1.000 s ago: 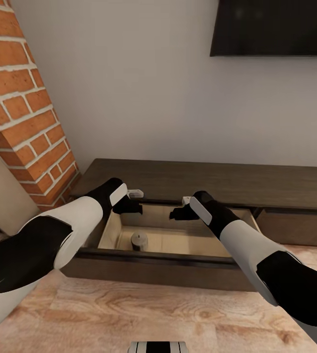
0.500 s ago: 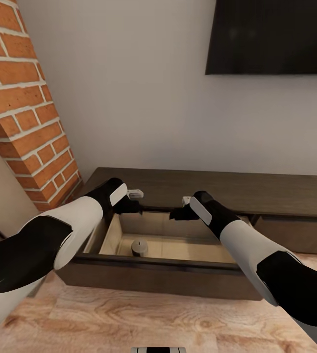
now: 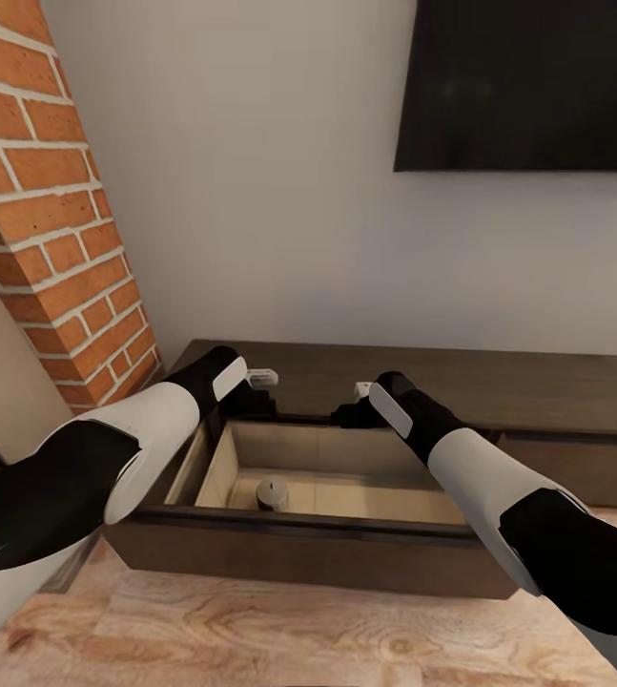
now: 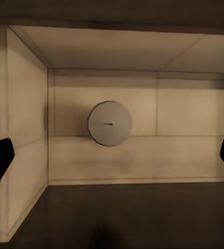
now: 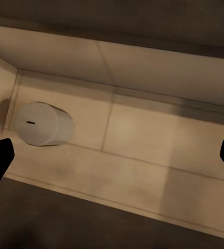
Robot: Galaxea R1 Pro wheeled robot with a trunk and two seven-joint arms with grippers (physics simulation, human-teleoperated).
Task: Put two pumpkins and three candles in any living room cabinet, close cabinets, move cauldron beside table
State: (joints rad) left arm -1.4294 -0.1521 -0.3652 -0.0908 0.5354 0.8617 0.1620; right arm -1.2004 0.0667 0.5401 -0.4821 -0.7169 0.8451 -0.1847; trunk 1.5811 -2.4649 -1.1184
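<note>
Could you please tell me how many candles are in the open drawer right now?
1: a candle stands upright at the drawer's left end, below the left gripper. The front wall and the arms may hide others.

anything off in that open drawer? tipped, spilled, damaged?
Nothing stands out. One candle stands upright on the floor of the open drawer, near its left end, and looks intact. Both pincers, left and right, hang open above it, holding nothing.
</note>
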